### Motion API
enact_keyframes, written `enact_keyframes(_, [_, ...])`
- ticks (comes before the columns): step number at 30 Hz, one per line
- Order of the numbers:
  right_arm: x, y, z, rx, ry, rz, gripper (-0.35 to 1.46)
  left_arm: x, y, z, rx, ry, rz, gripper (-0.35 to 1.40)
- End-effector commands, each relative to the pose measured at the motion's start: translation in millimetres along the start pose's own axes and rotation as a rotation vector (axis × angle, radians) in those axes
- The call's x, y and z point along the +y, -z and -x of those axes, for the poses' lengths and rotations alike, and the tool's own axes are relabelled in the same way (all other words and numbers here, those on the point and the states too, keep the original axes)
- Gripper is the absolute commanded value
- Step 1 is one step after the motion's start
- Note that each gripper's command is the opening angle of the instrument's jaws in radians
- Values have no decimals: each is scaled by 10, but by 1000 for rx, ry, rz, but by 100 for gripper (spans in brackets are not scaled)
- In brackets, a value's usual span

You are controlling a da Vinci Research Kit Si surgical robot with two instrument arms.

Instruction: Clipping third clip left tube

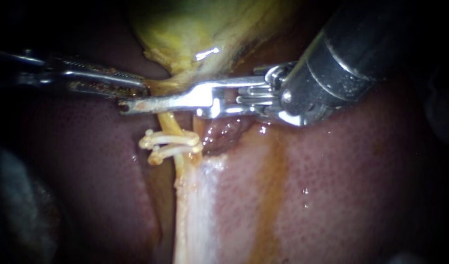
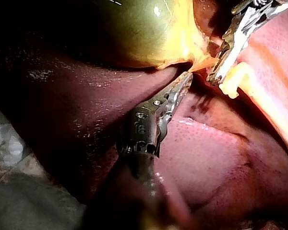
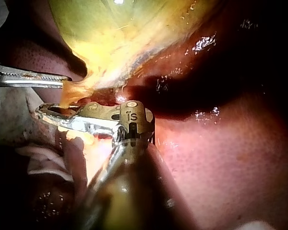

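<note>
The yellow-green gallbladder (image 1: 195,29) tapers down into a thin yellow tube (image 1: 169,123). Two white clips (image 1: 171,139) sit side by side across that tube, one just below the other. My right instrument (image 1: 129,105) comes in from the upper right, and its long metal jaws lie across the tube just above the clips, closed on it from two sides. In the right wrist view, orange tissue shows between these jaws (image 3: 45,112). My left instrument (image 1: 139,87) comes in from the left, with its jaws shut on yellow tissue at the gallbladder's neck (image 2: 185,81).
Red-brown liver (image 1: 356,186) surrounds the tube on both sides. A pale band of bare tissue (image 1: 205,205) runs down from the clips. A raw reddish pit (image 1: 224,133) lies just under my right instrument's wrist. Its thick dark shaft (image 1: 361,39) fills the upper right.
</note>
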Motion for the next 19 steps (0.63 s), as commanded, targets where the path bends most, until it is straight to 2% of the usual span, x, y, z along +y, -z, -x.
enact_keyframes(1, [-1, 1, 0, -10, 3, 15, -35, 0, 0, 0, -3, 0, -1, -35])
enact_keyframes(5, [-2, 1, 1, -38, 3, 57, -35, 0, 0, 0, -3, 0, -1, -35])
enact_keyframes(19, [1, 2, 0, -37, 3, 58, -35, 0, 0, 0, -3, 0, -1, -35])
